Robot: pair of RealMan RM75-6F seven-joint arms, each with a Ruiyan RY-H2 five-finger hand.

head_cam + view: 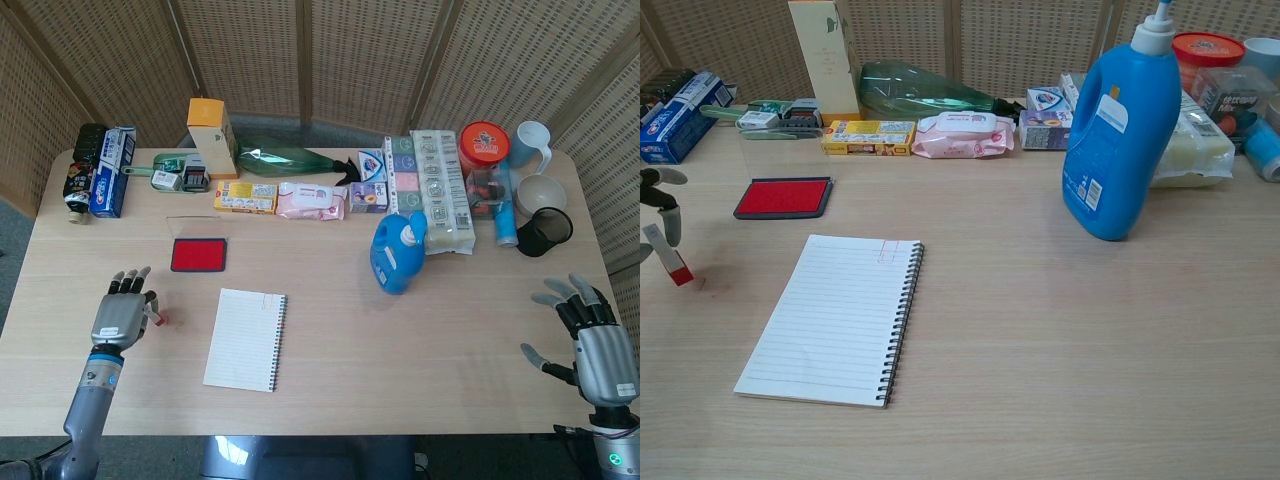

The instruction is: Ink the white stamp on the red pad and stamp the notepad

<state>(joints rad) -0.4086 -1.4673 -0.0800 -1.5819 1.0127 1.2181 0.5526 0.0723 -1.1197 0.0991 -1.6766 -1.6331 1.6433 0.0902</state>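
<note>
The white stamp [667, 254] with a red base hangs tilted at the table's left side, its red end just above the wood; my left hand [122, 311] pinches its upper end. In the head view only the stamp's red tip [162, 320] shows beside the hand [658, 203]. The red ink pad [198, 255] [783, 197] lies uncovered behind and to the right of that hand. The lined spiral notepad [246, 339] [835, 315] lies flat to the hand's right. My right hand [592, 341] hovers at the table's right edge, fingers spread, holding nothing.
A clear lid [780, 153] stands behind the pad. A blue detergent bottle [1120, 130] stands right of centre. Boxes, a green bottle [285, 159], wipes, jars and cups line the back edge of the table [420, 350].
</note>
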